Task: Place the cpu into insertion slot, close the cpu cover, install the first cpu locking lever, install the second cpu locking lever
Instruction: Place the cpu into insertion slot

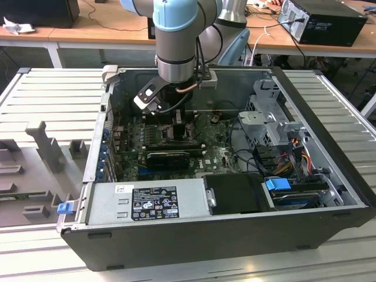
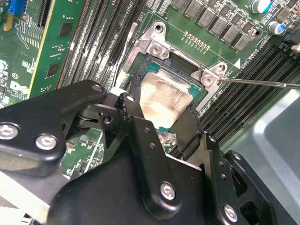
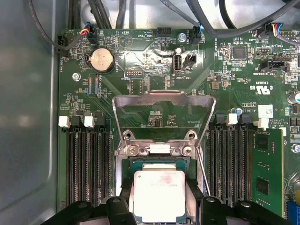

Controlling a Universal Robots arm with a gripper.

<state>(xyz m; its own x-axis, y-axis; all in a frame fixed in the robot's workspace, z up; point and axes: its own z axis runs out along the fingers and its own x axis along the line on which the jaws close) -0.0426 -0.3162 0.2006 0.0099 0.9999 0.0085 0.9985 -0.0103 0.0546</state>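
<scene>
I saw gripper [image 2: 164, 104] clamped on cpu [image 3: 159, 194] by two opposite edges, chip directly over insertion slot [image 3: 157, 162]; seated or not, I could not tell. cpu cover [image 3: 164, 96] stood open beyond. I judged chip light, stiff, slick-topped, underside contacts fragile; edge grip, chip level, gentle touch seemed right.

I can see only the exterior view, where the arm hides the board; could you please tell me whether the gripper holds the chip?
Observer: Yes; in both wrist views the gripper is shut on the small flat square cpu with a pale silver-grey top, over the square dark insertion slot.
Operator: Is the cover open?
Observer: The thin square grey metal cpu cover stands raised in the first wrist view.
Operator: Any lever?
Observer: In the second wrist view a thin metal rod juts out sideways.
</scene>
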